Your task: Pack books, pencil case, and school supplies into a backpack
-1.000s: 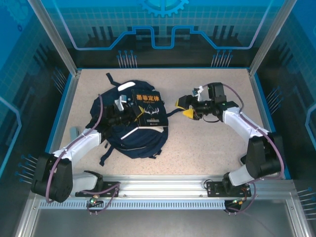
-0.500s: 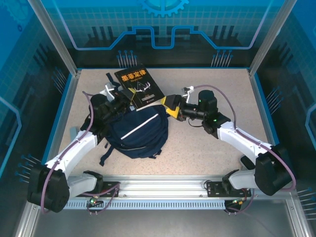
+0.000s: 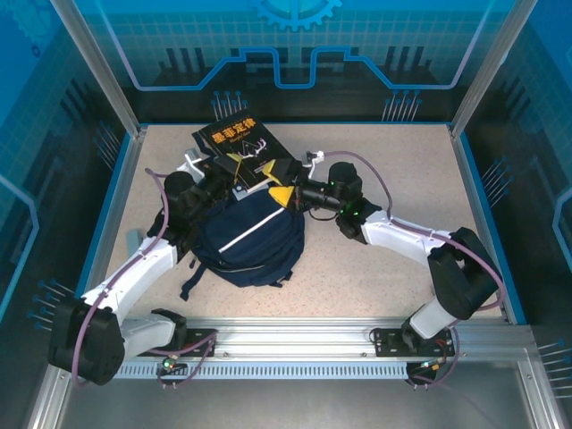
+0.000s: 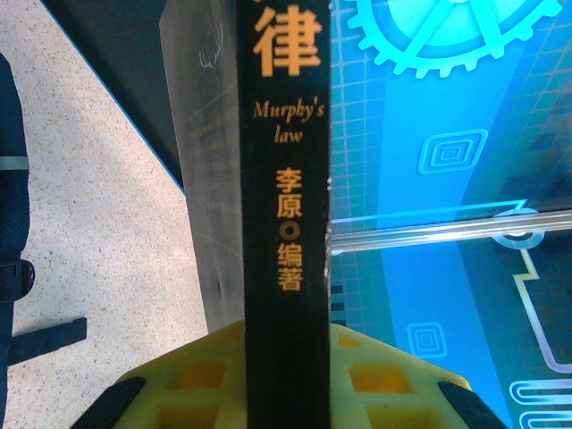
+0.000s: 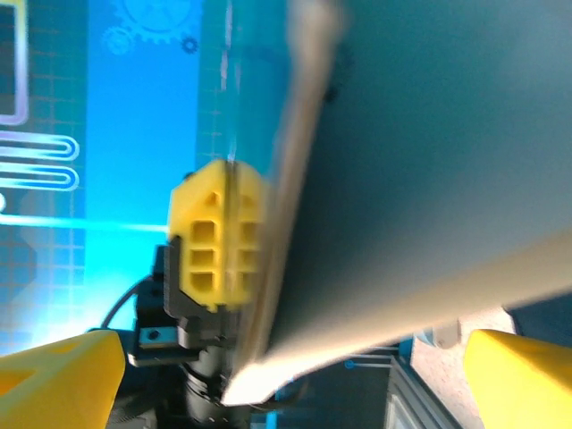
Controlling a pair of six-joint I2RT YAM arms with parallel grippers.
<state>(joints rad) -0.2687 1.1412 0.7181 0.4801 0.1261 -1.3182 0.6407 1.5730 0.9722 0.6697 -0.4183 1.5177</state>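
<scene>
The left gripper (image 3: 231,172) is clamped on the near edge of a thin black book with orange lettering (image 3: 239,146). It holds the book up above the far end of the large navy-blue fabric backpack (image 3: 255,243), close to the table's (image 3: 384,259) far edge. The book's long axis runs away from the left gripper toward the far-left corner. The right gripper (image 3: 281,179), spread wide and holding nothing, sits just beside the book's right corner; the right wrist view shows the book's edge passing between its jaws. The backpack lies below the book and to its near side, so the coming move probably carries the book down and nearward.
</scene>
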